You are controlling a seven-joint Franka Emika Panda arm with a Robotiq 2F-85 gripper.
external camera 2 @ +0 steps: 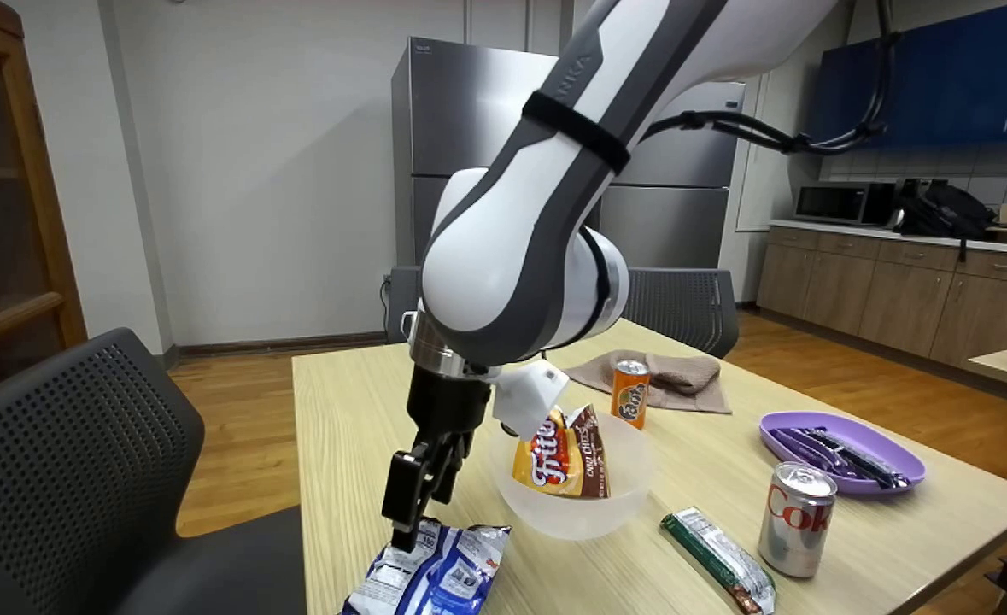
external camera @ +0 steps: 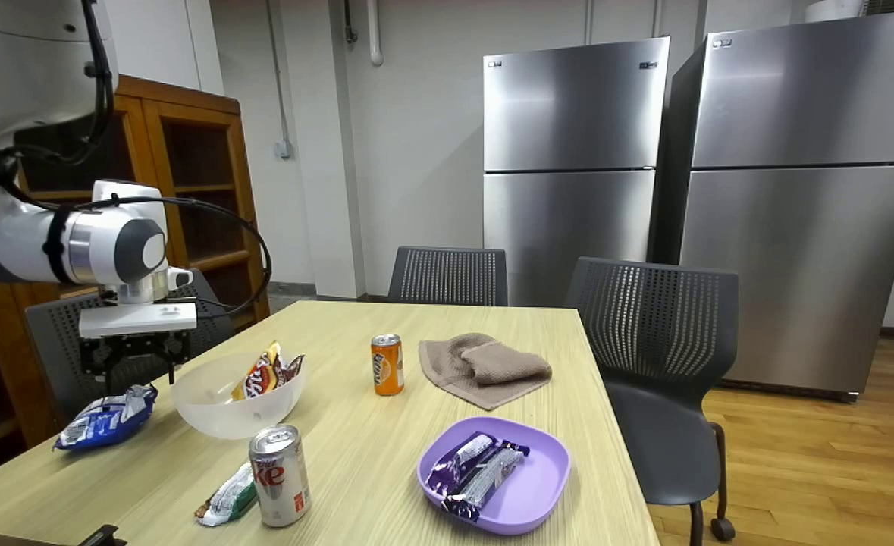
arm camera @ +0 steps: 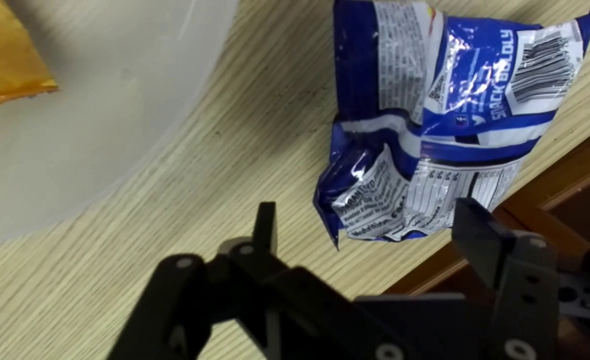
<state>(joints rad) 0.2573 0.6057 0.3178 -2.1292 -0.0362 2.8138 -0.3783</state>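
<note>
Blue snack bag (arm camera: 445, 115), near my hand (arm camera: 367, 217).
Jaws apart, empty; bag likely light, soft, slippery, easily crushed; best pinched, I judge, across its creased middle.

Around my pale bench (external camera: 356, 485) I see dark chairs (external camera: 651, 334); beyond them two steel fridges (external camera: 568, 224) stand side by side before a white wall (external camera: 416, 152). I also see a wooden cabinet (external camera: 200, 152), a wooden floor (external camera: 833, 455) and, in an exterior view, blue cupboards (external camera 2: 956, 81) above a counter (external camera 2: 875, 286).
</note>
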